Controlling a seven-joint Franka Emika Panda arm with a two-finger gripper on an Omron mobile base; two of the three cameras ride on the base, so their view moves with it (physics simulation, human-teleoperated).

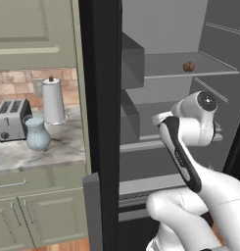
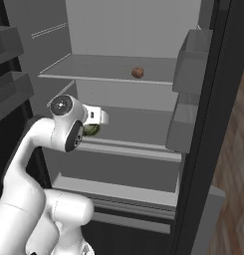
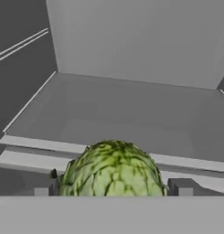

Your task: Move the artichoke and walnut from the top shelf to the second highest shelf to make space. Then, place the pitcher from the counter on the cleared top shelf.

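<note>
Gripper [image 3: 112, 187] at the second shelf [image 3: 131, 123], artichoke [image 3: 112, 171] between its fingers.
Jaws spread wide, flanking the artichoke; actual grip unclear. Artichoke sits at the shelf's front lip. Walnut [image 1: 188, 66] alone on top shelf [image 1: 209, 73].

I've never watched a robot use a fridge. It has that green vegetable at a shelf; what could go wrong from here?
1. The artichoke sits between the wide-set fingers of the gripper, near the front lip of the second highest shelf. Released here, it might roll off.
2. The walnut lies loose on the top shelf; a nudge could send it rolling.
</note>
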